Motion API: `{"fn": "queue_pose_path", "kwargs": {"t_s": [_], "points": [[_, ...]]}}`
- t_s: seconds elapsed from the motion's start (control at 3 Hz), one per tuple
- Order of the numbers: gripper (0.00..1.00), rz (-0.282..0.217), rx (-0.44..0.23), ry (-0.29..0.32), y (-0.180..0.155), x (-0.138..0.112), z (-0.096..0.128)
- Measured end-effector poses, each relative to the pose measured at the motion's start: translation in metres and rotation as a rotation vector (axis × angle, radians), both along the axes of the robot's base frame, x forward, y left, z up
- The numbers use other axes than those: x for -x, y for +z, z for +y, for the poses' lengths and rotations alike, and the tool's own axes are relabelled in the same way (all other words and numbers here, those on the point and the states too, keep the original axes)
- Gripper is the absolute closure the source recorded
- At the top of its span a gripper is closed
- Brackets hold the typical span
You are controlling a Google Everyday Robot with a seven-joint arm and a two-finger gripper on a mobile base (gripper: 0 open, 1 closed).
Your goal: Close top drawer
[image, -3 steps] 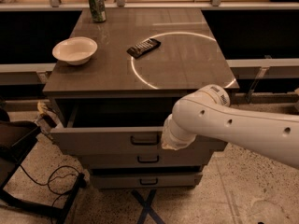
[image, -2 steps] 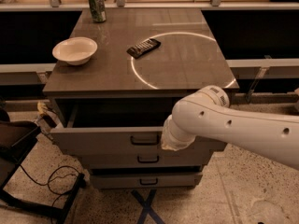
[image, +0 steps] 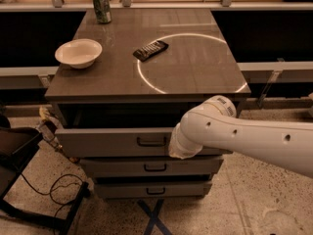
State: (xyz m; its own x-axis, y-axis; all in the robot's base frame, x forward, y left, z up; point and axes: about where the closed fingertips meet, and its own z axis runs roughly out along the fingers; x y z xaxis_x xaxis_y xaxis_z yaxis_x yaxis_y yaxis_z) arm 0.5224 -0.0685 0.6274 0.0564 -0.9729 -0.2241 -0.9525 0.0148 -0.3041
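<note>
The top drawer [image: 107,142] sticks out from the cabinet [image: 205,82], so it is open. It is the first of three grey drawers, right under the flat top. There is a dark gap above its front. Its small dark handle [image: 151,141] is in the middle of the front.

The white arm [image: 244,138] comes in from the right. Its round end is at the drawer front, just right of the handle. The gripper [image: 179,151] is at that end, low against the drawer front. It is closed, but I cannot tell if it holds anything.

The two lower drawers [image: 146,167] are pushed in.

On top sit a white bowl [image: 78,53], a green can [image: 101,6] and a black remote [image: 150,50]. A white ring [image: 139,71] of light is reflected on the top, beside the remote
</note>
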Motion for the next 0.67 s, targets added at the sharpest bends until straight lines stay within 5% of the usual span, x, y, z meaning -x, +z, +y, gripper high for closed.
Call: {"fn": "queue_pose_path", "kwargs": {"t_s": [0.33,0.67], "points": [[1.0,-0.018,-0.016,-0.029,-0.0196,-0.0289,-0.0091],[1.0,-0.018,-0.016,-0.029,-0.0196,-0.0289,-0.0091]]}}
